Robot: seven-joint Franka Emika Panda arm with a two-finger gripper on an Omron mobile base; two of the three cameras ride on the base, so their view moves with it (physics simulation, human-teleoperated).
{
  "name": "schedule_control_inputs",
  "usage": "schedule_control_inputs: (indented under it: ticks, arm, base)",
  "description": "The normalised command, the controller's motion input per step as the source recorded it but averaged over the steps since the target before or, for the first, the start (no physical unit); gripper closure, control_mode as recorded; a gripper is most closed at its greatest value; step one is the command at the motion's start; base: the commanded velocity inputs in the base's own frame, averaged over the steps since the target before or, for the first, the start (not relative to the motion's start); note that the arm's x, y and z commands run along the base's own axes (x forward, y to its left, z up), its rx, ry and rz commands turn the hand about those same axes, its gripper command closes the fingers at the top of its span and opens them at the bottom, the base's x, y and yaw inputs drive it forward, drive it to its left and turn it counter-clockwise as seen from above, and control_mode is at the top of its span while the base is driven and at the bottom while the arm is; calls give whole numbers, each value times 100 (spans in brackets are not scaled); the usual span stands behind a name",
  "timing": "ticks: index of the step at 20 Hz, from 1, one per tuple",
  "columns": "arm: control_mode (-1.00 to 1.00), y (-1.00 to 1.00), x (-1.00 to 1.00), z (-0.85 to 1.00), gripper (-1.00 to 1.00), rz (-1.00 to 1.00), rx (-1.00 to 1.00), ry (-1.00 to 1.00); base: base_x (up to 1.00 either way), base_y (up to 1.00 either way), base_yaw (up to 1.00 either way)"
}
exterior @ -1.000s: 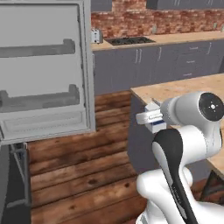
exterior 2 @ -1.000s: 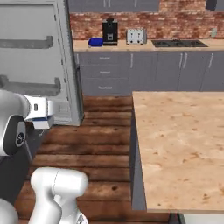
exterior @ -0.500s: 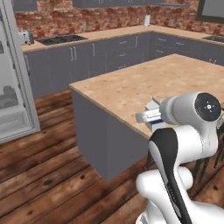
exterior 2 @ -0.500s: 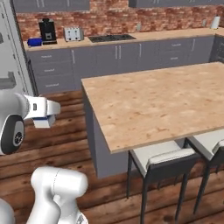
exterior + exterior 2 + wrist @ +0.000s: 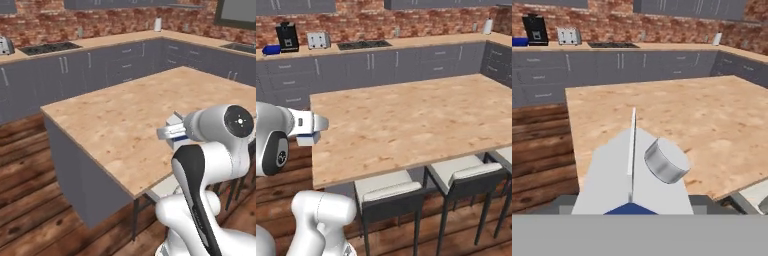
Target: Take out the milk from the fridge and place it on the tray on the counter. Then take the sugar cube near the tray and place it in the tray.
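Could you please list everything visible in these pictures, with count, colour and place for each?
milk: one, white with a blue band and grey cap, held in the gripper in front of the island.
island counter: one, tan wood-grain top, in the middle of the kitchen.
stools: at least two, pale seats on dark legs, under the island's near edge.
tray: one, dark blue, on the back counter left of the coffee machine.
coffee machine: one, black, on the back counter.
toaster: one, silver, right of the coffee machine.
stovetop: one, dark, in the back counter.
gripper: one, closed on the milk.
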Motion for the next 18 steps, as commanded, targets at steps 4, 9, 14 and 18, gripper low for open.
schedule_control_inputs:
  ticks: [4,9,14,18]
  arm:
    - [100,0,0,0,100,0,0,0]
    - [100,0,0,0,100,0,0,0]
    - [100,0,0,0,100,0,0,0]
    - [100,0,0,0,100,0,0,0]
  base:
    - [-91,-100,10]
    - [-56,-100,19]
    - [0,-100,26]
    - [0,-100,23]
